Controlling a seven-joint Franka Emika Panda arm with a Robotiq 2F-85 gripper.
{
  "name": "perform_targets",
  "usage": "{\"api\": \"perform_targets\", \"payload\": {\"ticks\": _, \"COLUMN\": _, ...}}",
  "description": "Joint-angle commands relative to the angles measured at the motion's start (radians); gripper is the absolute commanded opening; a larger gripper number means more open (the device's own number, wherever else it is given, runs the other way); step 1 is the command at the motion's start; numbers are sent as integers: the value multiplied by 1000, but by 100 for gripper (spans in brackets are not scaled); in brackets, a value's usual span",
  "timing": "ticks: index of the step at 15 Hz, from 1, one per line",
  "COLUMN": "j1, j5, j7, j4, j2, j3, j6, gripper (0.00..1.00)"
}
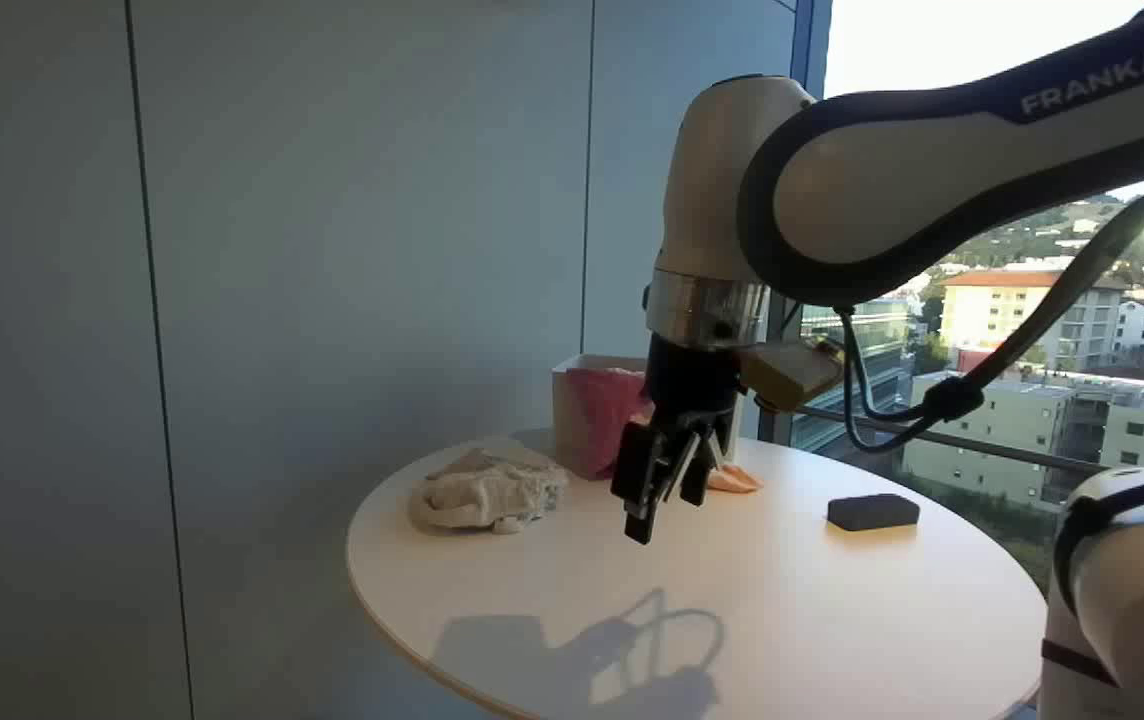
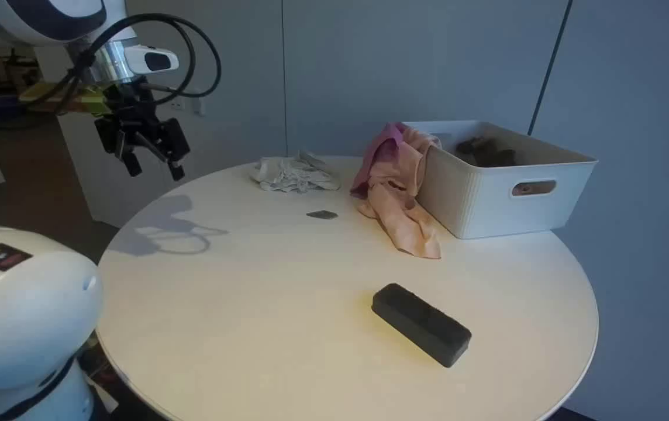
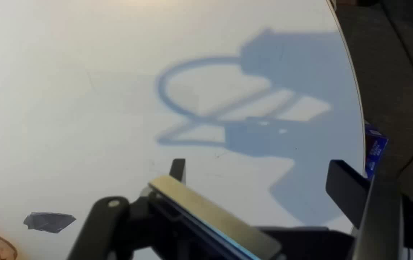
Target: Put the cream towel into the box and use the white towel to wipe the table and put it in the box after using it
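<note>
Gripper [image 2: 155, 168] empty, jaws apart, above table [image 2: 252, 304] nr edge, prob high for clearance b4 grabbing white towel [image 2: 296, 174], crumpled nr box [image 2: 489, 204] w/ peach-pink cloth [image 2: 397, 175], poss the cream one, over its rim, tail on table, maybe bc only partly in

The box [image 2: 495, 196] is white, the block [image 2: 422, 324] black, one towel [image 2: 296, 173] whitish.
</note>
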Motion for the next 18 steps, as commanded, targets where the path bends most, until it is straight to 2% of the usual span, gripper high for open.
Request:
{"api": "perform_targets", "payload": {"ticks": 1, "j1": 9, "j5": -8, "j7": 7, "j4": 2, "j2": 2, "j3": -8, "j6": -2, "gripper": 100}}
{"api": "perform_targets", "payload": {"ticks": 16, "j1": 9, "j5": -8, "j7": 7, "j4": 3, "j2": 2, "j3": -8, "j6": -2, "gripper": 100}}
{"api": "perform_targets", "payload": {"ticks": 17, "j1": 11, "j5": -12, "j7": 9, "j4": 3, "j2": 5, "j3": 0, "j6": -12, "gripper": 100}}
{"api": "perform_targets", "payload": {"ticks": 18, "j1": -5, "j5": -48, "j7": 16, "j4": 3, "j2": 6, "j3": 27, "j6": 34, "gripper": 100}}
